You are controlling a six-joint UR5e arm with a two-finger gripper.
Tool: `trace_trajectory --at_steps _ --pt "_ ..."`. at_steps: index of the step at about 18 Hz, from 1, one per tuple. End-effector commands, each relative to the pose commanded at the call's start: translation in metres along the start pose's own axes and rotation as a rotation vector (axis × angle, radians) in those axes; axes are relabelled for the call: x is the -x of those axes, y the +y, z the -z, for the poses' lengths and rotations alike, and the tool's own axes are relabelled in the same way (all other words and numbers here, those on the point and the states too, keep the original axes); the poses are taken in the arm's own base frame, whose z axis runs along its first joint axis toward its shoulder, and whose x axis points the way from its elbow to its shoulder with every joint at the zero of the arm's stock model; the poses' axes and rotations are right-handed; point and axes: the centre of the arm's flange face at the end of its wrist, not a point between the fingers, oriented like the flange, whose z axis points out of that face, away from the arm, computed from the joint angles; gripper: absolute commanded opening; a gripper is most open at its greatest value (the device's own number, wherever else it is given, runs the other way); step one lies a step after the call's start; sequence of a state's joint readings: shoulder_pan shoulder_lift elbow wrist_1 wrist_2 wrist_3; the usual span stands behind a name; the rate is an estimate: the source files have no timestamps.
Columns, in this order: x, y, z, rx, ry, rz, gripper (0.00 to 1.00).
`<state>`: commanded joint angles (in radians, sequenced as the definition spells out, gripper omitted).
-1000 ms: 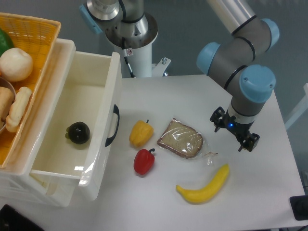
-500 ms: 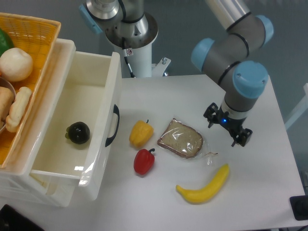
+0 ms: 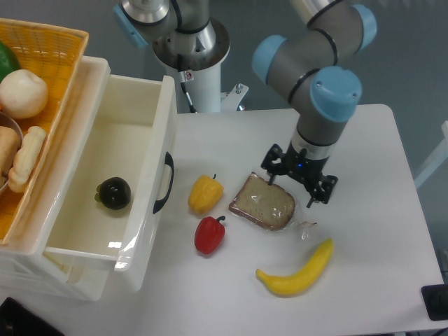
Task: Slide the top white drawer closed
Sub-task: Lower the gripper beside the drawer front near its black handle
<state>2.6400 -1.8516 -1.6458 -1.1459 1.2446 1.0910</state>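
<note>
Gripper (image 3: 299,183) has its fingers spread wide, holding nothing, hanging right over the upper-right edge of the wrapped bread slice (image 3: 263,202). Banana (image 3: 298,270) sits at about 6 o'clock from it, red pepper (image 3: 209,234) and yellow pepper (image 3: 205,194) off toward 9. The top white drawer (image 3: 112,182) is way over at 9 o'clock, pulled wide open, with a dark round fruit (image 3: 113,192) inside.

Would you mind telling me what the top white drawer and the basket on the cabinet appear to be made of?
The top white drawer looks like glossy cream-white plastic: its walls catch soft highlights and its edges are rounded like moulded parts. Its curved handle seems to be black plastic. The basket appears woven, in orange-yellow wicker or plastic strands; the view leaves that open.
</note>
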Motion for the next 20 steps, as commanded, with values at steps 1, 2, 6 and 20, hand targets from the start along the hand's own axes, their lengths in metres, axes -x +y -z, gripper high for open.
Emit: trace_trajectory --at_steps 1,2,6,20 --pt "-0.009 0.002 -0.002 -0.022 0.021 0.025 0.5" --pt "-0.016 0.003 -0.001 -0.024 0.027 0.037 0.4" --pt "-0.04 -0.009 -0.009 -0.008 0.058 0.083 0.14" --pt "-0.088 -0.048 -0.024 -0.09 0.263 0.212 0.0"
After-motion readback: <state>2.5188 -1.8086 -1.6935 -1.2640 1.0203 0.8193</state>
